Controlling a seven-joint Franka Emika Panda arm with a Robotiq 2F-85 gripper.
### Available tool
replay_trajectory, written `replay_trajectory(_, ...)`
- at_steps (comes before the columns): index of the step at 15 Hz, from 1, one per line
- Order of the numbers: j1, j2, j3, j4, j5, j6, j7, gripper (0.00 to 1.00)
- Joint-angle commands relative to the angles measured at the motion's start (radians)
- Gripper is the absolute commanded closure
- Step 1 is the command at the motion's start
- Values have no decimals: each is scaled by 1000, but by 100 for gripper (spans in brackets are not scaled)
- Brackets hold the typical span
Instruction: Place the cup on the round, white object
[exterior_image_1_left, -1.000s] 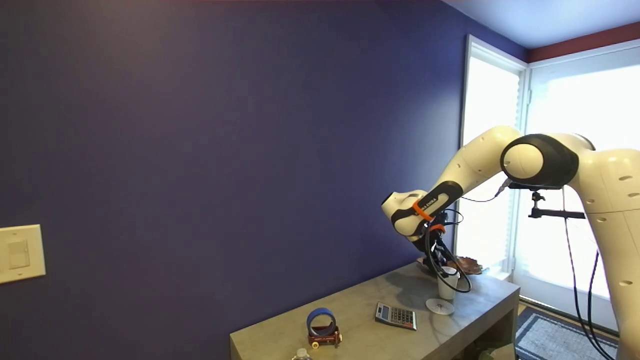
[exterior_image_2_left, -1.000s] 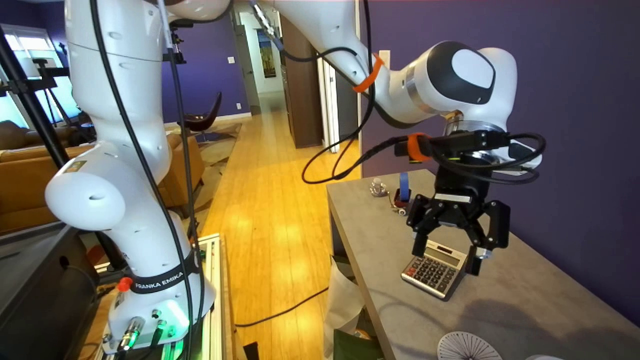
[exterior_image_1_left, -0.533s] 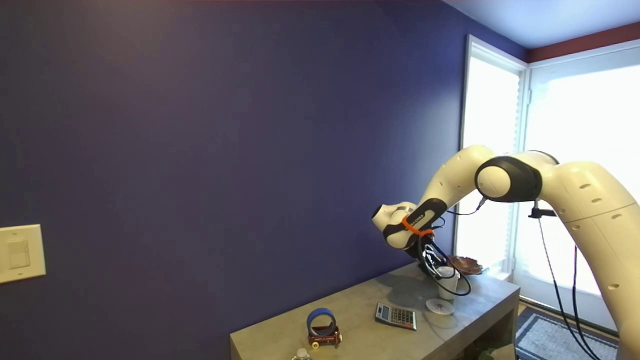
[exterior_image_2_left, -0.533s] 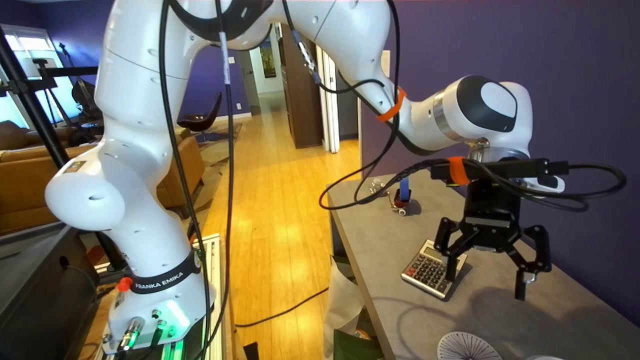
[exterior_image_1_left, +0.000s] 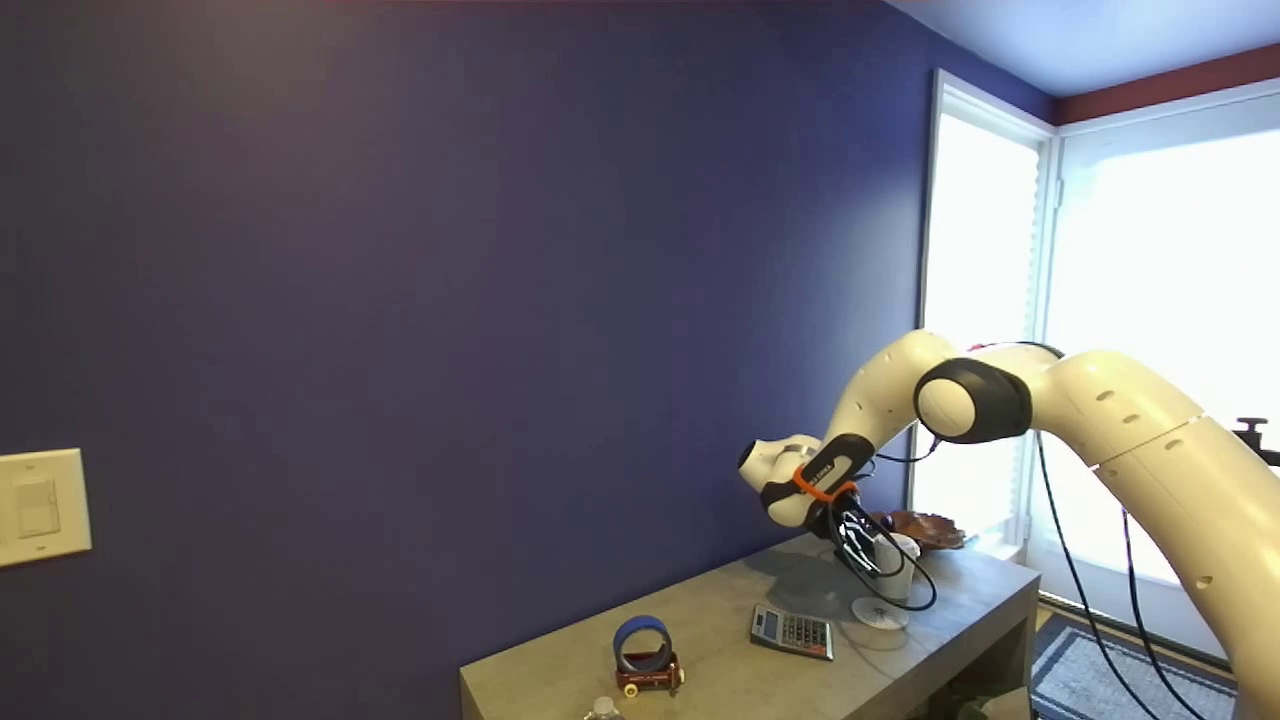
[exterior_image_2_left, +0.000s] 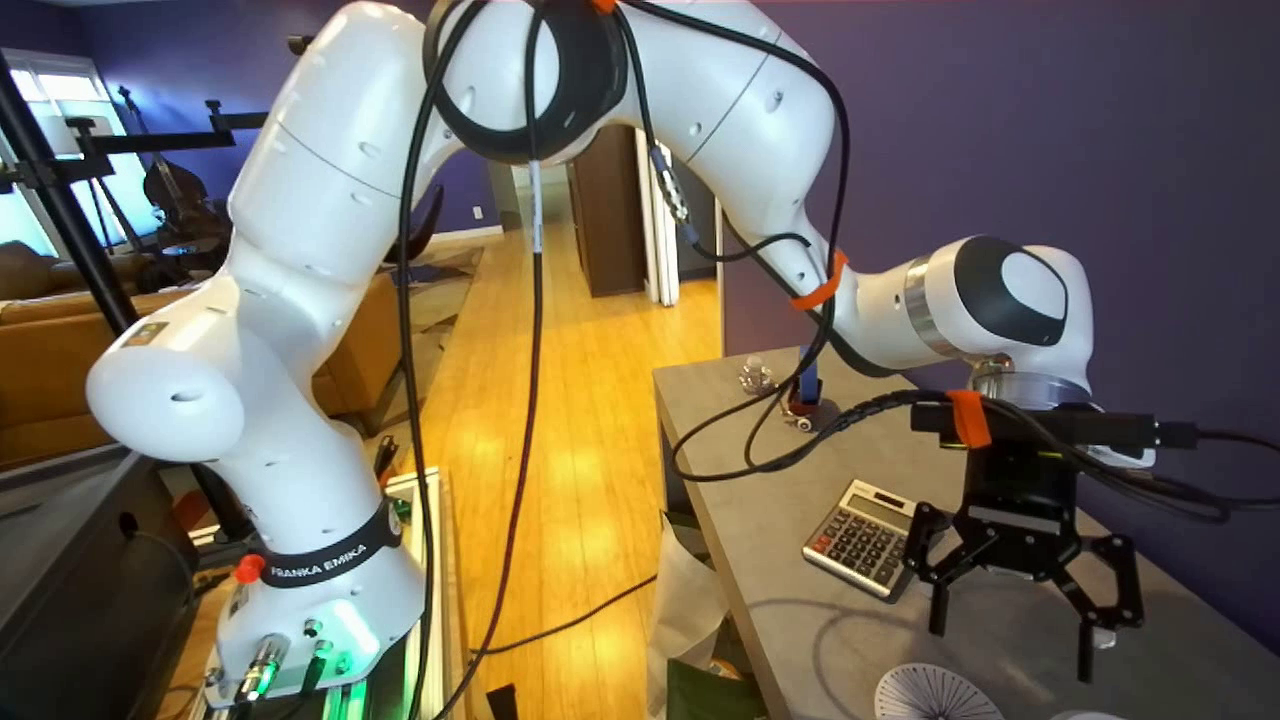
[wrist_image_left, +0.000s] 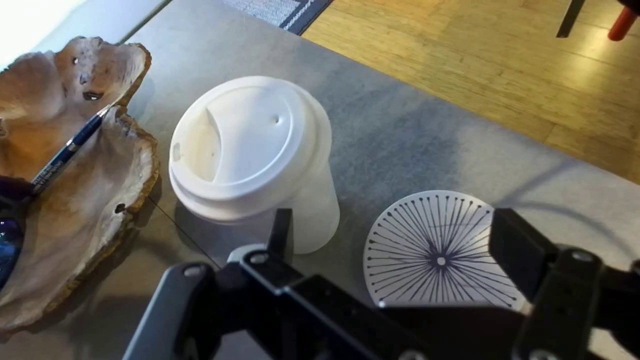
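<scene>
The white cup with a lid (wrist_image_left: 255, 135) stands upright on the grey table, left of centre in the wrist view. It also shows in an exterior view (exterior_image_1_left: 900, 575), partly behind cables; only a sliver of white, likely its lid, shows at the bottom edge of an exterior view (exterior_image_2_left: 1085, 715). The round, white object (wrist_image_left: 425, 235), a flat disc with dark radiating lines, lies beside the cup; it shows in both exterior views (exterior_image_1_left: 880, 613) (exterior_image_2_left: 935, 692). My gripper (exterior_image_2_left: 1012, 648) is open and empty above the table. In the wrist view its left fingertip overlaps the cup's lower side.
A brown wooden bowl (wrist_image_left: 100, 175) holding a pen and dark glasses stands close beside the cup. A calculator (exterior_image_2_left: 865, 540) lies near the disc. A blue ring on a small red cart (exterior_image_1_left: 645, 650) and a clear item (exterior_image_1_left: 603, 708) stand farther along. A wall runs behind the table.
The arm has reached out and my gripper has come down, moving right and down in an exterior view, closer to the table. It has stayed open. The cup and disc have not moved.
</scene>
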Motion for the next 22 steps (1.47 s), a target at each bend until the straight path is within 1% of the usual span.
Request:
replay_trajectory(1,-27,79,-5,89,-36,15,-52,0)
replay_trajectory(2,-16,37,3,35,-15,5,-16,0)
replay_trajectory(10,-18,49,3,41,-15,6,-15,0)
replay_trajectory(12,1,78,-16,56,-80,32,-6,0)
replay_trajectory(16,12,125,-23,76,-185,46,-6,0)
replay_trajectory(19,4,163,-18,95,-228,32,-20,0)
replay_trajectory(22,-8,200,-18,116,-244,14,-37,0)
